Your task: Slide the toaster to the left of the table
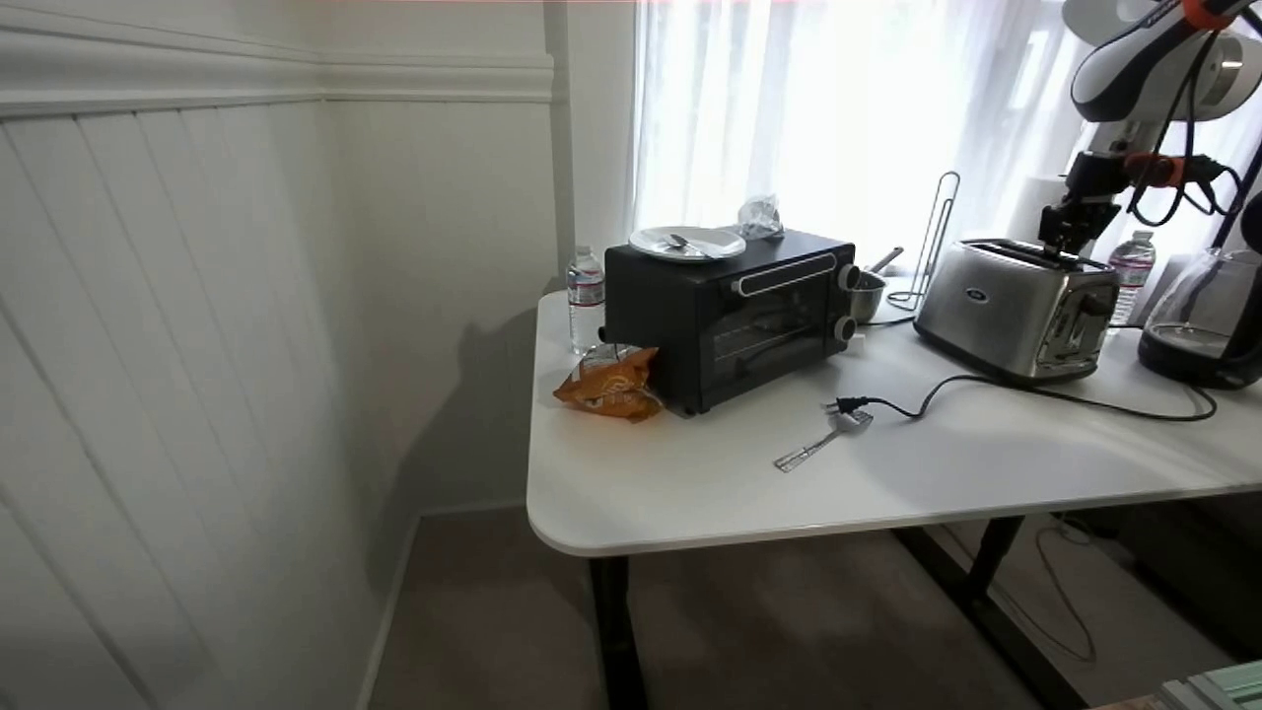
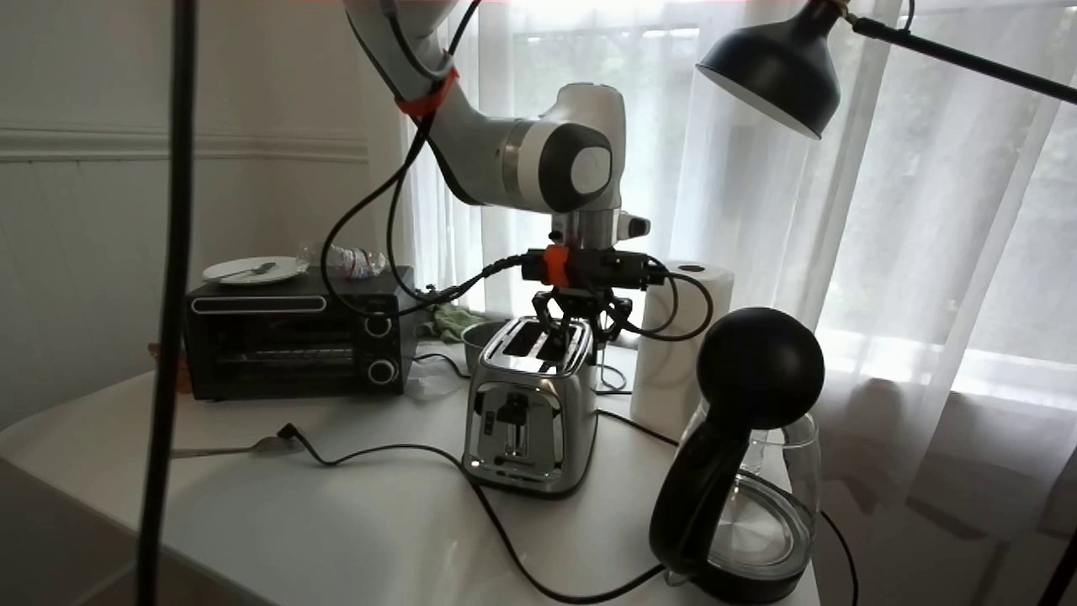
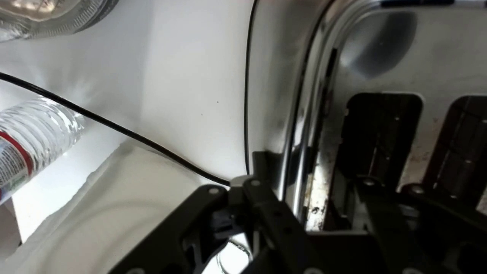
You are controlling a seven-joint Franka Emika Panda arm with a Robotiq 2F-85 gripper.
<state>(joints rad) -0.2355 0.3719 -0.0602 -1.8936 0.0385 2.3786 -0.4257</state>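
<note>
The silver toaster (image 1: 996, 311) stands upright on the white table (image 1: 680, 498), right of the black oven in both exterior views. My gripper (image 2: 579, 335) reaches down onto the toaster's top from above. In the wrist view, the gripper (image 3: 302, 184) straddles the toaster's long side wall. One of its fingers (image 3: 260, 165) lies along the outer face, while the opposite one dips into the near slot, its tip partly lost in the dark. The jaws are shut on that wall. A black cord with a plug (image 1: 846, 404) runs across the table in front of the toaster.
A black toaster oven (image 1: 769, 325) bearing a plate (image 1: 687, 243) stands to the left. A metal utensil (image 1: 823, 442) lies before it, an orange bag (image 1: 613, 387) beside it. A glass kettle (image 2: 753, 530), paper towel roll (image 2: 683, 358) and water bottle (image 1: 1132, 271) are right of the toaster.
</note>
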